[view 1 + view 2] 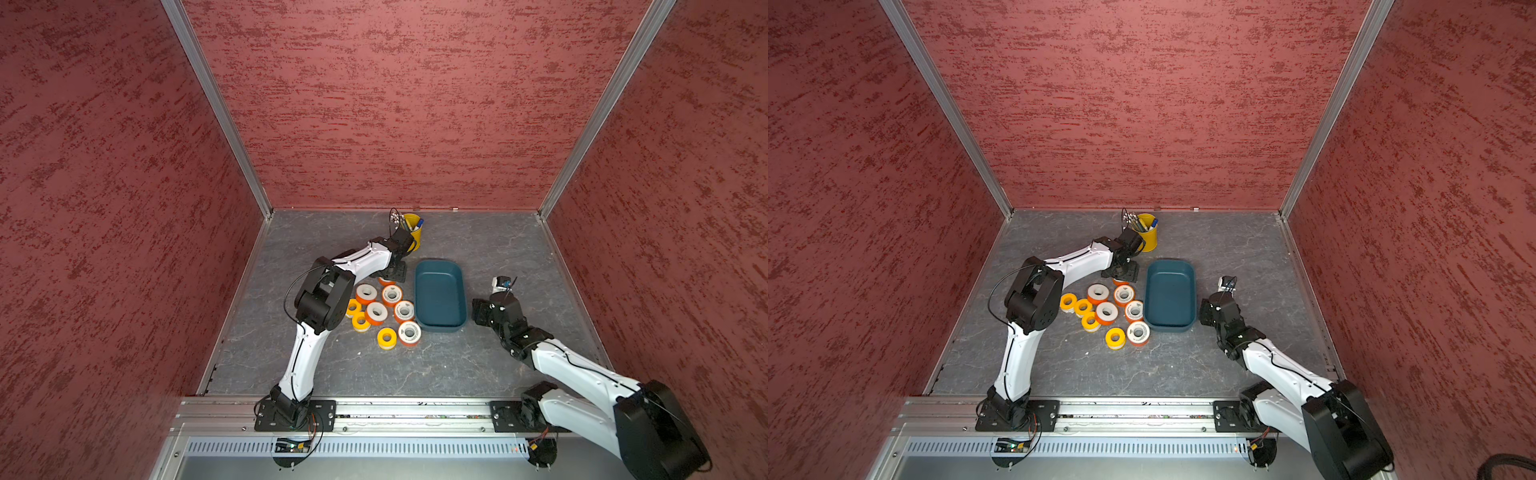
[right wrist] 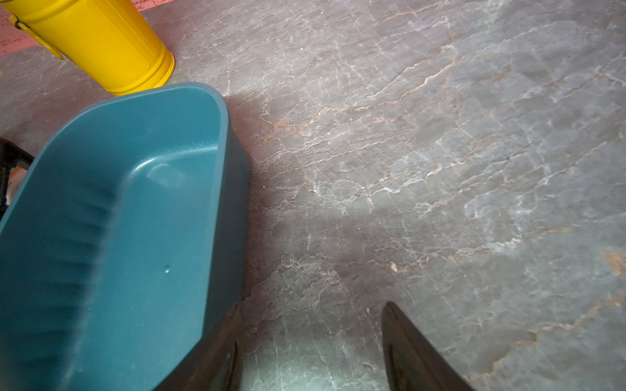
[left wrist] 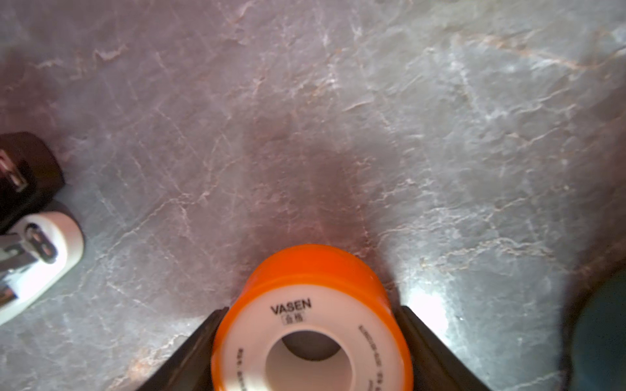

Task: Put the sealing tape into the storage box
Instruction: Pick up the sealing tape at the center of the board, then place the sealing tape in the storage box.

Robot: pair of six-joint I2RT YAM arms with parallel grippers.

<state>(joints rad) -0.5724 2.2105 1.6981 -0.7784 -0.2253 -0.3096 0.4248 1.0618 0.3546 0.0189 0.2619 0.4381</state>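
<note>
Now, left gripper (image 3: pixel 313 308): fingers pressed on both sides of one orange sealing tape roll (image 3: pixel 311 270).
right gripper (image 2: pixel 313 304): fingers apart, empty, beside storage box (image 2: pixel 233 203).

In a top view you get only a sliver of one orange roll (image 1: pixel 386 281); the left gripper (image 1: pixel 394 273) covers the rest. Left wrist view: roll cut by the frame edge, small label print blurred; whether the fingers (image 3: pixel 198 355) press it, you cannot tell.
</note>
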